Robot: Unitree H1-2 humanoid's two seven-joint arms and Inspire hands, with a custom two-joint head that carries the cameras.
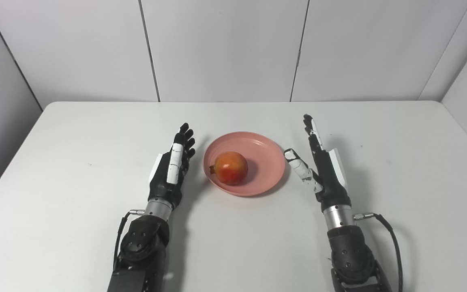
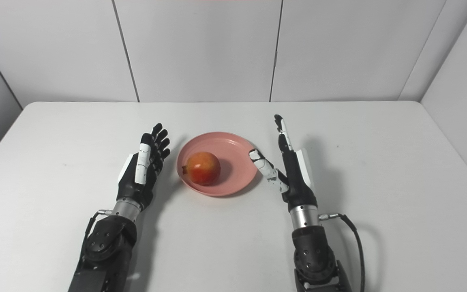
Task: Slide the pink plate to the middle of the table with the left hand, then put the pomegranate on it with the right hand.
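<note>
Flanking the pink plate [image 1: 258,152], both hands are held empty with fingers spread and extended toward the far edge of the table [image 1: 75,134]. The left hand [image 1: 172,168] is kept just beside the plate's left rim, the right hand [image 1: 322,166] just beside its right rim, thumb pointed inward. The pomegranate [image 1: 229,168] is seated on the plate, midway between the table's side edges.

White table [image 1: 75,170] with rounded far corners ran up to grey wall panels. Directly on it sat one pink plate [image 1: 264,152], near the middle, flat on the surface. Rest of the tabletop showed only shadows and a few small dark specks.
</note>
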